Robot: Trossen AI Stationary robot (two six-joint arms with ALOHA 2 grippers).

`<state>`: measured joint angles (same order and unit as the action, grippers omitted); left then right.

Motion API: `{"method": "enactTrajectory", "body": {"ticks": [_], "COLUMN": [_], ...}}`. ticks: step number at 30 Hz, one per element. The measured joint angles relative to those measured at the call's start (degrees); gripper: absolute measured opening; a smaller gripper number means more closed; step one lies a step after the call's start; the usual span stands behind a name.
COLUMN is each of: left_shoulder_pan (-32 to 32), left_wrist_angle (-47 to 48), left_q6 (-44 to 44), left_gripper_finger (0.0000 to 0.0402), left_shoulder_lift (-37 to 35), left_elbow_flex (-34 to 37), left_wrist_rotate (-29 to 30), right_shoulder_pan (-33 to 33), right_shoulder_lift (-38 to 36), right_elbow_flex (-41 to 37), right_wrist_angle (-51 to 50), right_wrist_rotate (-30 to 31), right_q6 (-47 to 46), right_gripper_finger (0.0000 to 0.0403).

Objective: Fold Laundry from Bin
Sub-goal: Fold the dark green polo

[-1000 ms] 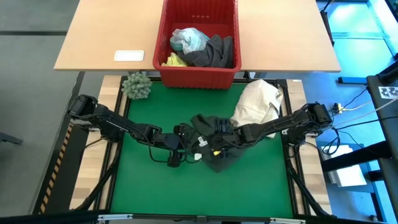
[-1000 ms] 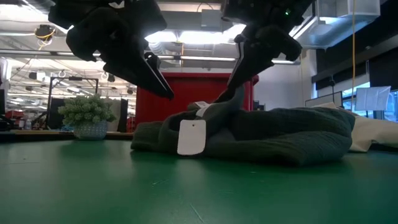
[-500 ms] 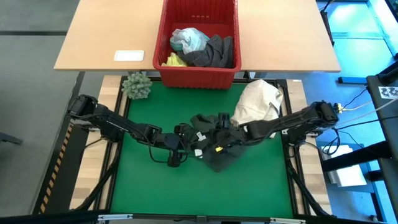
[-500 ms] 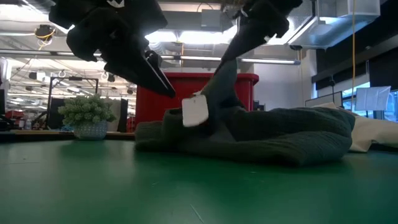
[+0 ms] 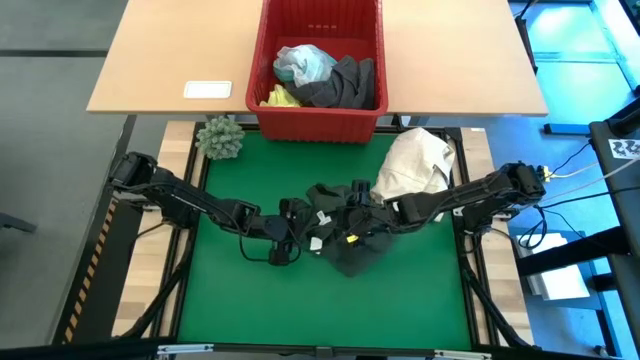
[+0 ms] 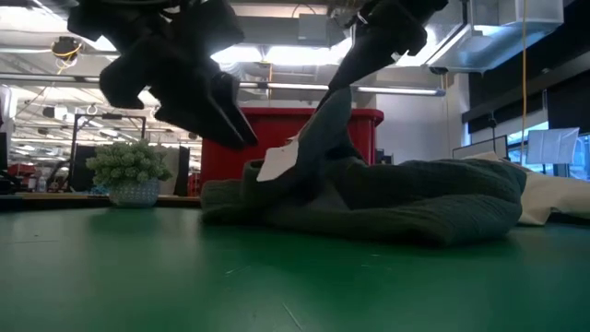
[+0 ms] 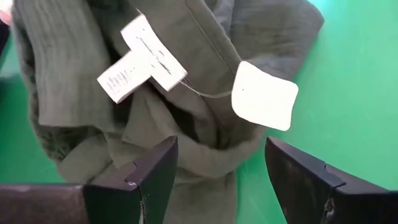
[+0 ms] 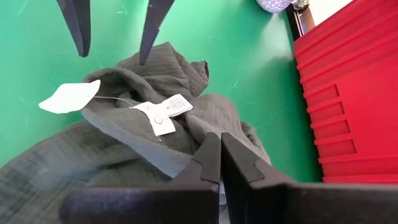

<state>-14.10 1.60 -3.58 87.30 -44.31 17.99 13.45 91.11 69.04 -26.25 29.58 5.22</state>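
Note:
A dark green garment [image 5: 340, 238] lies crumpled in the middle of the green mat, with white tags [image 7: 140, 59] [image 7: 264, 96] on a thread. My right gripper [image 8: 219, 140] is shut on it and holds one part up in a peak [image 6: 330, 111]. My left gripper [image 7: 221, 177] hovers open just above the garment's left part, its fingers on either side of a fold without touching. At the far edge stands the red bin [image 5: 268, 100], holding turquoise, yellow and grey laundry [image 5: 325, 78]. My right gripper pinches a raised fold of the dark green garment [image 8: 196, 145] between its two shut fingers, near the tags. The fingers slant down from the table's right. That fold is pulled up into a peak [image 6: 334, 97]; the rest of the garment lies on the mat.
A cream-white cloth bundle [image 5: 415, 165] lies at the mat's far right, touching the garment. A green potted plant [image 5: 220, 137] sits at the far left corner. A white card [image 5: 207, 89] lies on the wooden table beside the bin. The mat's near half is bare green.
My right gripper has risen with the pinched fold, drawing the garment up into a taller peak while the rest stayed on the mat. The hanging tag swung up and turned edge-on. My left gripper has rolled a little in place, still open.

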Motion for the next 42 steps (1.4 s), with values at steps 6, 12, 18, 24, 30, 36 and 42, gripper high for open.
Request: {"method": "enactTrajectory", "body": {"ticks": [6, 12, 18, 24, 30, 36, 42], "left_shoulder_pan": [-0.73, -0.69, -0.52, -0.44, -0.43, -0.45, -1.14], "left_wrist_angle": [-0.12, -2.45, -5.35, -5.72, -9.22, -13.09, -13.37], "left_q6": [0.46, 2.14, 3.4, 3.41, 2.51, -0.6, -1.55], "left_gripper_finger": [0.0247, 0.0262, 0.0278, 0.0275, 0.0261, 0.0212, 0.0101], "left_shoulder_lift": [4.03, 8.06, 8.22, 9.62, 13.21, 15.41, 15.3], "left_elbow_flex": [0.02, 0.06, 0.08, 0.08, 0.08, 0.08, 0.08], "left_wrist_rotate": [2.4, 7.65, 8.42, 7.97, 8.02, 9.98, 15.46], "right_shoulder_pan": [0.0, 0.0, 0.01, 0.0, 0.01, 0.0, 0.0], "right_shoulder_lift": [0.0, 0.0, 0.0, 0.0, 0.0, 0.0, 0.0], "right_elbow_flex": [0.0, 0.0, 0.0, 0.0, 0.0, 0.0, 0.0], "right_wrist_angle": [0.03, 0.01, 0.04, 0.19, 0.21, 0.18, -1.08], "right_wrist_rotate": [-0.01, -0.02, -0.15, -0.16, -0.2, -0.2, -0.14], "right_q6": [0.01, -0.01, 0.01, 0.0, 0.01, 0.01, 1.22], "right_gripper_finger": [0.0, 0.0, 0.0, 0.0, 0.0, 0.0, 0.0]}}
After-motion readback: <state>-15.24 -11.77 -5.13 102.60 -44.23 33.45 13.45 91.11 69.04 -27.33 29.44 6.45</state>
